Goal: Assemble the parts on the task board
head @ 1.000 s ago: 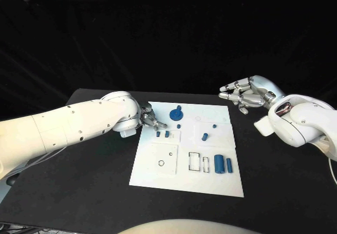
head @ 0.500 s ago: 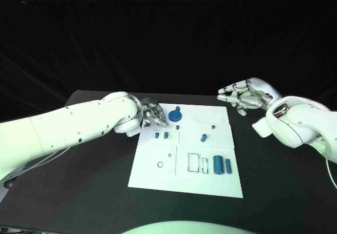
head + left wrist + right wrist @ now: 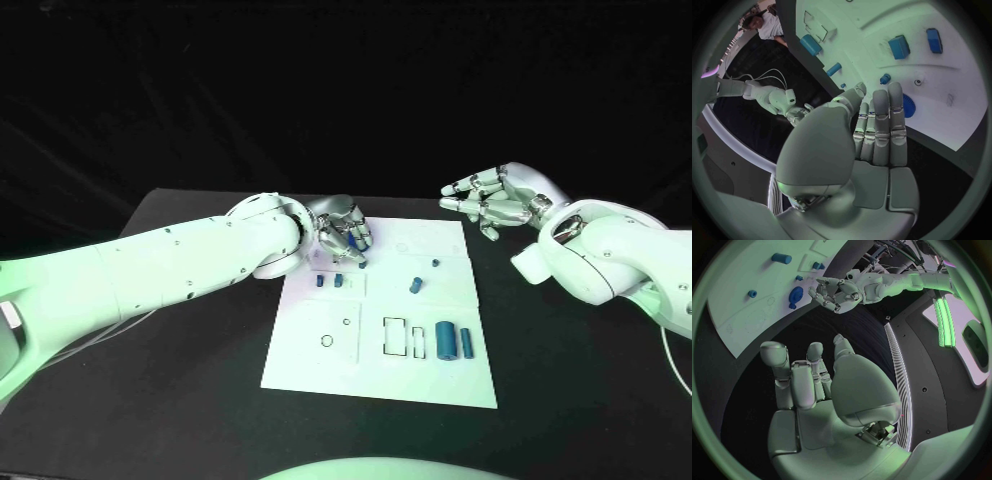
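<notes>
Left hand above the far end of the task board, right hand off its far right corner.

The left hand (image 3: 342, 237), fingers straight and together, holding nothing, hides most of the blue gear (image 3: 908, 106). The right hand (image 3: 492, 203), fingers loosely apart and empty, hangs over the black table (image 3: 173, 340). The task board (image 3: 325, 365) carries small blue parts (image 3: 447, 339); its near end lies open.
</notes>
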Available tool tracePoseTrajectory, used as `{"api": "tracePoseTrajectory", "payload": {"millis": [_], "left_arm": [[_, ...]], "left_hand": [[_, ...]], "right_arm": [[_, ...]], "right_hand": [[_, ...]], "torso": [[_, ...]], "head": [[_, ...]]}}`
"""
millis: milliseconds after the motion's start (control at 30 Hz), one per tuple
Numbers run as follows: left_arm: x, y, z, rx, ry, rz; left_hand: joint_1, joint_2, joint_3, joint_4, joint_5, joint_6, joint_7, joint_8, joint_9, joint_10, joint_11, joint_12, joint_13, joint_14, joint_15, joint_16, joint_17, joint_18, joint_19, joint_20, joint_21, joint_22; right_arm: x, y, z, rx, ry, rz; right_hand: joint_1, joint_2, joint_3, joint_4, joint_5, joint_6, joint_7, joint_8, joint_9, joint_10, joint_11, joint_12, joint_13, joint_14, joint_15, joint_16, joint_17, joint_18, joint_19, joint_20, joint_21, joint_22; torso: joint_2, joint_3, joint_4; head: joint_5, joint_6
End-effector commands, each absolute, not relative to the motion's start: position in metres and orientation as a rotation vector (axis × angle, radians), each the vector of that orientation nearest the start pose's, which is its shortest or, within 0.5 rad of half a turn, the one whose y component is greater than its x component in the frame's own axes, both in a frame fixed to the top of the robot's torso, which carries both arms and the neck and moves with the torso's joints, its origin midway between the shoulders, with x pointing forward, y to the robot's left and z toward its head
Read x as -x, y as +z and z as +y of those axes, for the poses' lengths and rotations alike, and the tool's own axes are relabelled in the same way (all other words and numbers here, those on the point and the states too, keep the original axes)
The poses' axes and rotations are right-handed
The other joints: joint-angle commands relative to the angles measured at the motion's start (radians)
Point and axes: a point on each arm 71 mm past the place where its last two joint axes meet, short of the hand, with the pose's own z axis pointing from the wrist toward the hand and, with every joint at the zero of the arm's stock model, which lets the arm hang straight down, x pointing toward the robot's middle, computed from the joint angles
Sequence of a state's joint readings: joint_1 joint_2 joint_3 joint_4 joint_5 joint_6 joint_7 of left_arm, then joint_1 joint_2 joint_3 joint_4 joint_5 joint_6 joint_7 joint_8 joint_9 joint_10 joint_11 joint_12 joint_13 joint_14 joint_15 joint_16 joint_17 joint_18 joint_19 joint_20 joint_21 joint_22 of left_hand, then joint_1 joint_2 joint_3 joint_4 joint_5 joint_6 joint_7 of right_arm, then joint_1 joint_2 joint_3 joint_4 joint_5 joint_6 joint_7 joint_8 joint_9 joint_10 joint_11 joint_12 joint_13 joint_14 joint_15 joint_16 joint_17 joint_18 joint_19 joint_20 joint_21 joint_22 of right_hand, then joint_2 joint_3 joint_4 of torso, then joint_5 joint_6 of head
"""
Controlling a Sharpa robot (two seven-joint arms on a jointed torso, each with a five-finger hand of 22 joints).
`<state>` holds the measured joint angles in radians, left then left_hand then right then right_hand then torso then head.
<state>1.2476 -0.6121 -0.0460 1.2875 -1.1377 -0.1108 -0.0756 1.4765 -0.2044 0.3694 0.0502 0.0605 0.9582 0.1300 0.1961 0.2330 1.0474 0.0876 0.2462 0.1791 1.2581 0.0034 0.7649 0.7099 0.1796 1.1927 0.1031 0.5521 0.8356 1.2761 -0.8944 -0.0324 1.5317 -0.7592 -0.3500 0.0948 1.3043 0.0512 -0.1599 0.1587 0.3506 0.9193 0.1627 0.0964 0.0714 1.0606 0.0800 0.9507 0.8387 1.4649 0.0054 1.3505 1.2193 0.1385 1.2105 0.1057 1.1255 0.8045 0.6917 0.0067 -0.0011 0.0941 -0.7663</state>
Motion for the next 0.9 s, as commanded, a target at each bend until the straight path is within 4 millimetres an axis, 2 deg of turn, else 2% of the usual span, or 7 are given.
{"api": "tracePoseTrajectory", "payload": {"millis": [33,167,300,400,567,700,900], "left_arm": [[-0.528,-0.194,0.137,-0.135,-0.767,1.903],[-0.530,-0.196,0.132,-0.174,-0.721,1.907],[-0.532,-0.198,0.128,-0.203,-0.667,1.911],[-0.534,-0.200,0.128,-0.205,-0.630,1.921],[-0.537,-0.204,0.129,-0.205,-0.582,1.930],[-0.538,-0.208,0.129,-0.208,-0.550,1.958],[-0.540,-0.211,0.130,-0.211,-0.529,1.982]], "left_hand": [[-0.020,0.004,-0.011,0.003,0.003,0.013,0.005,-0.014,-0.012,0.016,-0.003,-0.005,-0.014,0.057,-0.003,0.107,0.092,0.003,0.040,-0.001,0.019,0.006],[-0.038,0.010,-0.019,0.006,0.003,0.034,-0.001,-0.028,-0.027,0.036,-0.010,-0.008,-0.033,0.136,-0.008,0.289,0.255,-0.031,0.142,-0.006,0.228,0.157],[-0.070,0.007,-0.044,0.020,0.002,0.062,-0.007,-0.034,-0.037,0.050,-0.015,-0.011,-0.047,0.172,-0.011,0.389,0.340,-0.053,0.196,-0.011,0.363,0.258],[-0.076,0.008,-0.057,0.023,0.002,0.066,-0.007,-0.041,-0.042,0.053,-0.016,-0.012,-0.052,0.185,-0.013,0.424,0.372,-0.062,0.214,-0.012,0.414,0.297],[-0.074,0.017,-0.068,0.023,0.002,0.077,-0.007,-0.049,-0.049,0.059,-0.017,-0.014,-0.060,0.204,-0.015,0.477,0.420,-0.074,0.236,-0.014,0.486,0.352],[-0.058,0.037,-0.056,0.019,0.004,0.095,-0.010,-0.048,-0.052,0.063,-0.019,-0.016,-0.066,0.210,-0.017,0.496,0.434,-0.078,0.245,-0.016,0.514,0.374],[-0.051,0.042,-0.046,0.016,0.005,0.094,-0.009,-0.056,-0.057,0.068,-0.020,-0.019,-0.071,0.214,-0.018,0.505,0.438,-0.083,0.252,-0.017,0.541,0.395]], "right_arm": [[-0.497,-0.143,-0.223,-0.419,1.081,1.620],[-0.497,-0.143,-0.223,-0.414,1.077,1.623],[-0.497,-0.143,-0.223,-0.409,1.076,1.624],[-0.497,-0.143,-0.222,-0.408,1.077,1.624],[-0.497,-0.143,-0.222,-0.409,1.078,1.623],[-0.497,-0.143,-0.222,-0.408,1.079,1.625],[-0.497,-0.143,-0.222,-0.407,1.081,1.626]], "right_hand": [[0.003,0.004,-0.003,-0.001,0.000,-0.001,0.003,0.004,0.000,-0.005,-0.001,-0.002,-0.001,0.002,-0.003,-0.005,0.001,0.007,-0.006,0.000,-0.006,0.000],[0.003,0.006,-0.003,0.001,-0.001,0.000,0.003,0.005,0.000,-0.003,-0.001,0.001,0.001,0.003,-0.003,-0.004,0.004,0.006,-0.005,0.000,-0.005,0.002],[0.003,0.007,-0.003,0.001,-0.001,0.000,0.003,0.005,0.000,-0.003,-0.001,0.001,0.002,0.003,-0.003,-0.004,0.004,0.006,-0.004,0.000,-0.005,0.002],[0.003,0.007,-0.003,0.001,-0.001,0.000,0.003,0.005,0.000,-0.003,-0.001,0.001,0.002,0.003,-0.003,-0.004,0.004,0.006,-0.004,0.000,-0.005,0.002],[0.003,0.007,-0.003,0.001,-0.001,0.000,0.003,0.005,0.000,-0.003,-0.001,0.001,0.002,0.003,-0.003,-0.004,0.004,0.006,-0.004,0.000,-0.005,0.002],[0.003,0.009,-0.004,0.003,-0.003,0.001,0.002,0.006,0.000,-0.002,-0.001,0.002,0.002,0.004,-0.004,-0.003,0.005,0.006,-0.004,0.000,-0.005,0.002],[0.003,0.011,-0.004,0.004,-0.004,0.001,0.002,0.006,0.000,-0.002,-0.001,0.002,0.000,0.004,-0.004,-0.004,0.004,0.006,-0.004,0.000,-0.005,0.002]], "torso": [[0.000,-0.0008,-0.0006],[0.001,-0.0006,-0.0026],[0.002,-0.0012,-0.0036],[0.003,-0.0025,-0.0045],[0.003,-0.0033,-0.0021],[0.002,-0.0040,-0.0027],[0.002,-0.0027,-0.0038]], "head": [[-0.003,-0.001],[-0.002,-0.001],[-0.002,-0.003],[0.004,0.000],[0.001,-0.002],[0.002,-0.001],[0.002,-0.005]]}}
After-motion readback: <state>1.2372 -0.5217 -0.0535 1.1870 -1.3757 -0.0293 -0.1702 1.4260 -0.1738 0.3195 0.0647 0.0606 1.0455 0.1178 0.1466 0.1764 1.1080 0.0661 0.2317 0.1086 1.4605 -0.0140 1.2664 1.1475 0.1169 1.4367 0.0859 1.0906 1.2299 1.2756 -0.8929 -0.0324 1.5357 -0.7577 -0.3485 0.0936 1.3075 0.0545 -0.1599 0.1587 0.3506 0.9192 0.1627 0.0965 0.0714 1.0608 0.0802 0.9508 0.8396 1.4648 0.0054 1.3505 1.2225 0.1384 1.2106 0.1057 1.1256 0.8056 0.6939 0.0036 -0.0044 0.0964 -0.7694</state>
